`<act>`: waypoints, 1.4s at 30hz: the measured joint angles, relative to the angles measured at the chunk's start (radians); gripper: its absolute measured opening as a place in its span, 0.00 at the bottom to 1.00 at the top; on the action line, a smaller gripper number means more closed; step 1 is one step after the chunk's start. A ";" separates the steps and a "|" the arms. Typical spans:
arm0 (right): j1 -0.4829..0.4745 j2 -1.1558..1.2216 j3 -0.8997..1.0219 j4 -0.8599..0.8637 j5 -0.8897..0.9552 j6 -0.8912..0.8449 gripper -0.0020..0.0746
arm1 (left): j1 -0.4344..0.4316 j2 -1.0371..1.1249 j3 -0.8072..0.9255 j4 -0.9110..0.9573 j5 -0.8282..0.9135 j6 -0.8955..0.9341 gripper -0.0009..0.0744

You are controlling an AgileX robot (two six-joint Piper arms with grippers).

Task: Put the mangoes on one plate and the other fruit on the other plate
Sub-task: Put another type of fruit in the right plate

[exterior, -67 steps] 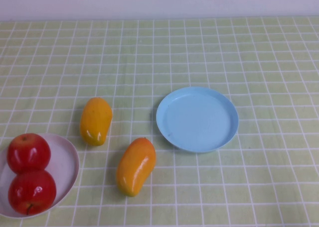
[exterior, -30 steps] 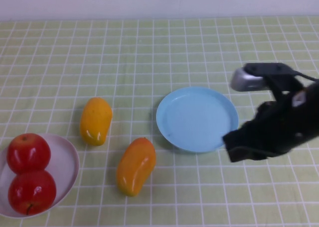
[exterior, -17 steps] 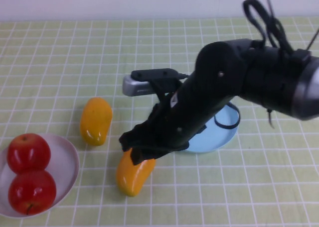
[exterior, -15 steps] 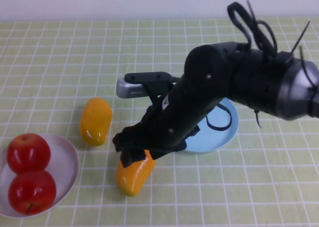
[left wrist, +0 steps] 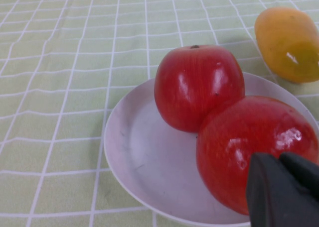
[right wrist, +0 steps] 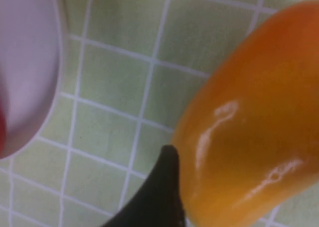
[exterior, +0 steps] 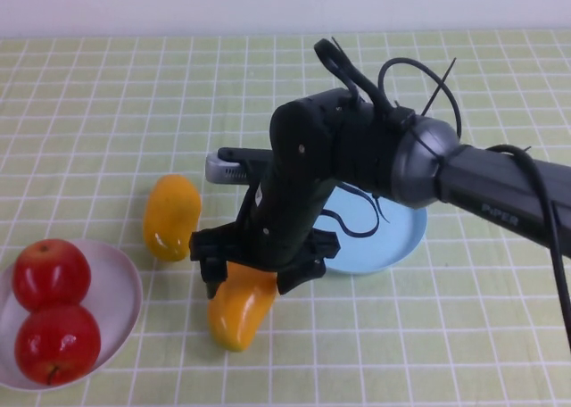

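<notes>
Over the near mango (exterior: pixel 239 309) on the counter (exterior: pixel 89 103), the right gripper (exterior: pixel 259 278) hung with its jaws spread wide either side of the fruit, not gripping it. Second mango (exterior: pixel 171 216) lay just beside the white plate (exterior: pixel 120 291), which had both apples (exterior: pixel 51 273) on it. Blue plate (exterior: pixel 393 246) sat bare behind the arm. Left gripper (left wrist: pixel 284 192) was parked beside the apples, jaws closed on nothing.

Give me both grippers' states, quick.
Left gripper: shut, empty, beside the apples on the white plate.
Right gripper: open, straddling the near mango.
</notes>
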 joint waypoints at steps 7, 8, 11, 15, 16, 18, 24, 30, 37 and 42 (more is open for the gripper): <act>0.000 0.069 -0.054 -0.038 0.032 0.045 0.93 | 0.000 0.000 0.000 0.000 0.000 0.000 0.02; 0.000 0.077 -0.061 -0.038 0.032 0.047 0.93 | 0.000 0.000 0.000 0.000 0.000 0.000 0.02; 0.000 0.109 -0.087 -0.044 0.034 0.042 0.93 | 0.000 0.000 0.000 0.000 0.000 0.000 0.02; 0.000 0.129 -0.095 -0.049 0.034 0.021 0.87 | 0.000 0.000 0.000 0.000 0.000 0.000 0.02; 0.000 0.129 -0.095 -0.049 0.034 0.017 0.84 | 0.000 0.000 0.000 0.000 0.000 0.000 0.02; 0.000 0.129 -0.097 -0.053 0.036 0.012 0.78 | 0.000 0.000 0.000 0.000 0.000 0.000 0.02; 0.000 0.130 -0.118 -0.068 0.094 -0.040 0.78 | 0.000 0.000 0.000 0.000 0.000 0.000 0.02; -0.033 0.075 -0.167 -0.164 0.154 -0.051 0.78 | 0.000 0.000 0.000 0.000 0.000 0.000 0.02; -0.177 0.023 -0.177 -0.282 0.138 -0.087 0.78 | 0.000 0.000 0.000 0.000 0.000 0.000 0.02; -0.223 0.081 -0.177 -0.287 0.127 -0.120 0.78 | 0.000 0.000 0.000 0.000 0.000 0.000 0.02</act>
